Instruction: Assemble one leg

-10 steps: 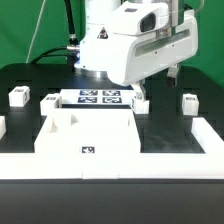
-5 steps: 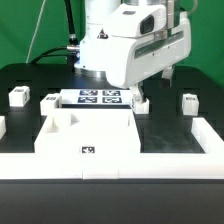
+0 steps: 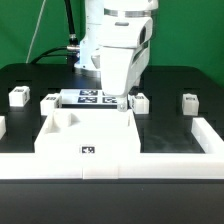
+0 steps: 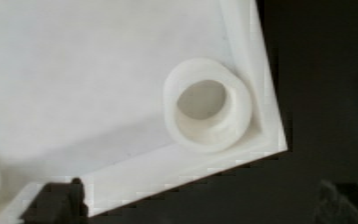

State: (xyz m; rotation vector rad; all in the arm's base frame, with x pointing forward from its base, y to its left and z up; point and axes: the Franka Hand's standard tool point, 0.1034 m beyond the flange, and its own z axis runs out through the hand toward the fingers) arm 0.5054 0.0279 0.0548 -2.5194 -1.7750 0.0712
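The large flat white panel (image 3: pixel 88 132) lies on the black table, a round socket (image 4: pixel 206 100) at its corner. My gripper (image 3: pixel 122 102) hovers over the panel's far corner on the exterior view's right. In the wrist view my gripper (image 4: pixel 206 205) is open, its dark fingertips (image 4: pixel 60 198) wide apart with nothing between them. One small white leg (image 3: pixel 141 101) stands just beside the gripper on the exterior view's right, apart from it. Other legs stand at the exterior view's far left (image 3: pixel 18 97), left of the board (image 3: pixel 50 101) and far right (image 3: pixel 189 102).
The marker board (image 3: pixel 98 97) lies behind the panel. A white raised wall (image 3: pixel 110 166) runs along the table's front edge and up the exterior view's right side (image 3: pixel 207 132). A green backdrop stands behind.
The wrist has turned and the gripper has shifted toward the exterior view's left, from above the near leg to over the panel's corner. The legs and panel have not moved.
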